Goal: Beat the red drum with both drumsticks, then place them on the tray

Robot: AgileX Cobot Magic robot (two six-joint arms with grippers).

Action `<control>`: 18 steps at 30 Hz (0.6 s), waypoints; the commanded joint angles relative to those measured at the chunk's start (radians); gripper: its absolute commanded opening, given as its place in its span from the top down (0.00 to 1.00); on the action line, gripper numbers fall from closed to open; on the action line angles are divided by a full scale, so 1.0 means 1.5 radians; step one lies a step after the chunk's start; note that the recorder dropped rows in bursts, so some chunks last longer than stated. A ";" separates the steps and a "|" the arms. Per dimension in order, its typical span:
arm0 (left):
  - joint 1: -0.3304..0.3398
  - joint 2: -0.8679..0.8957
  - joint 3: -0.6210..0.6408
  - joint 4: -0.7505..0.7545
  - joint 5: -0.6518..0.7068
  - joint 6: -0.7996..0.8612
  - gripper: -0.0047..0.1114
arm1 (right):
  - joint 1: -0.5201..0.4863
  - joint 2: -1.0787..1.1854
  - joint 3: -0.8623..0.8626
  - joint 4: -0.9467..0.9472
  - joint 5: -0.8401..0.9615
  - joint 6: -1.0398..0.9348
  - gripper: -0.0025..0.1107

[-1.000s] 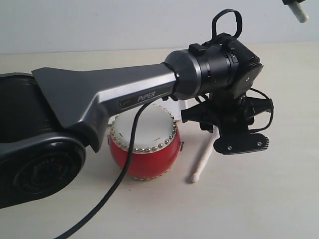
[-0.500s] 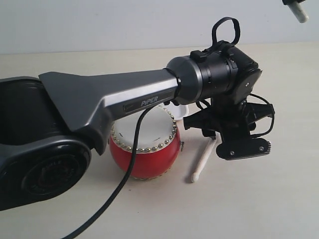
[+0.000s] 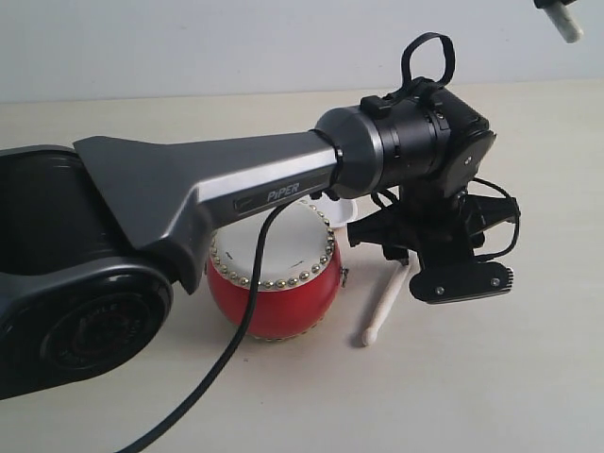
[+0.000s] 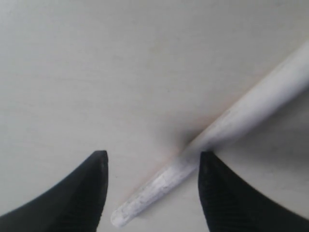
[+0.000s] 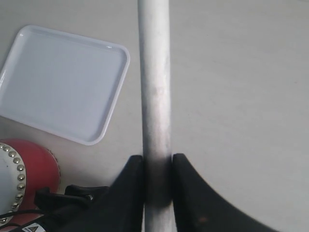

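The red drum (image 3: pixel 274 272) stands on the table, partly behind my left arm, and shows again in the right wrist view (image 5: pixel 30 174). One drumstick (image 3: pixel 382 304) lies on the table just right of the drum. My left gripper (image 4: pixel 153 155) hangs low over it, open, with the stick's butt end (image 4: pixel 159 186) lying between the two fingers and close to one of them. My right gripper (image 5: pixel 157 162) is shut on the second drumstick (image 5: pixel 154 92) and held high; its end (image 3: pixel 569 28) shows at the top right. The white tray (image 5: pixel 63 79) lies beyond the drum.
My left arm's grey link (image 3: pixel 208 193) and black cable (image 3: pixel 247 293) cross over the drum. A sliver of the tray (image 3: pixel 342 207) peeks out behind the left wrist. Bare beige tabletop (image 3: pixel 491 377) stretches to the right and front.
My left wrist has dropped slightly and shifted a little right over the lying drumstick, then stayed still. The drum, the stick on the table and the right gripper have not moved.
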 commanded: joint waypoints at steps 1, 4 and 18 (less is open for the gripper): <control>-0.001 -0.001 0.001 -0.006 0.008 -0.007 0.49 | -0.001 -0.012 0.004 0.011 -0.005 -0.002 0.98; -0.001 -0.001 0.001 -0.006 0.000 -0.007 0.49 | -0.001 -0.012 0.004 0.011 -0.005 -0.002 0.98; -0.001 -0.005 0.001 0.101 0.033 -0.038 0.49 | -0.001 -0.012 0.004 0.007 -0.005 -0.008 0.98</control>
